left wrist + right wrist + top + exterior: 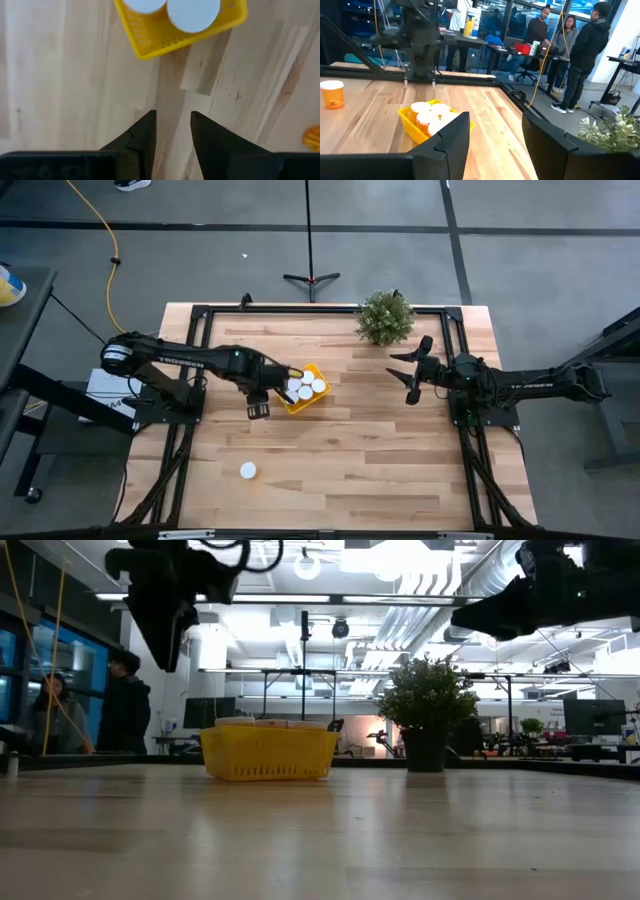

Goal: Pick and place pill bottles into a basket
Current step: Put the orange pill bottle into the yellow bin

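The left gripper (259, 411) is hovering empty, fingers narrowly parted, just beside the yellow basket (289, 406). 1 pill bottle (247, 471) is standing well apart from the basket; widening before descending looks wise, while the right gripper (410, 376) is idling, parted, beyond the basket's far side

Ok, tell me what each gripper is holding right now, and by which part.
Nothing is held. The left gripper hangs open and empty beside the basket; the right gripper waits open and empty near the plant.
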Robot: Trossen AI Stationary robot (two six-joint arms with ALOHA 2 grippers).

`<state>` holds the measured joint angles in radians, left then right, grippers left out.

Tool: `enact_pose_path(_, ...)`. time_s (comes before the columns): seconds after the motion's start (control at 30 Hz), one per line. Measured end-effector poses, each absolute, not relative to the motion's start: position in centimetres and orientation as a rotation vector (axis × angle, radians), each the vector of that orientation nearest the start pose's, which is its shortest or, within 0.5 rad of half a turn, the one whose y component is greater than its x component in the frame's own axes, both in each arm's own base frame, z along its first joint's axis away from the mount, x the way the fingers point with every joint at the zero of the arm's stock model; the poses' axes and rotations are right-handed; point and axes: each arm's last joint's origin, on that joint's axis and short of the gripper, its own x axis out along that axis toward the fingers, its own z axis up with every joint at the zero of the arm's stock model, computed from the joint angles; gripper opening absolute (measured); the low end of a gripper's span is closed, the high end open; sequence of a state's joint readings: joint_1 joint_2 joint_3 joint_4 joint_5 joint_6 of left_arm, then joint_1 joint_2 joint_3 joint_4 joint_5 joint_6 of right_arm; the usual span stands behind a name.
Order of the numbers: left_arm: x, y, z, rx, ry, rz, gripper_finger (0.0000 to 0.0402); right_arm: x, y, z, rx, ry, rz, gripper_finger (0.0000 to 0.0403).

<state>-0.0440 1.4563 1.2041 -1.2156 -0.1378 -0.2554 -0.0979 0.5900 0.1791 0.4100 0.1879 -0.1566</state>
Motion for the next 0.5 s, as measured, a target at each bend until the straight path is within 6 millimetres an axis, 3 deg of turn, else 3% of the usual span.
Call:
enact_pose_path(0.27,24.3,-5.0,27.5,0.072,1.343,0.264,0.0156,14.4,-2.0,20.6,-0.154,0.041,-0.284,0.0172)
enact_pose_path(0.5,21.2,-7.4,28.6,0.026,1.065,0.217,0.0156,14.4,-2.0,20.6,-0.155,0.041,-0.284,0.0172)
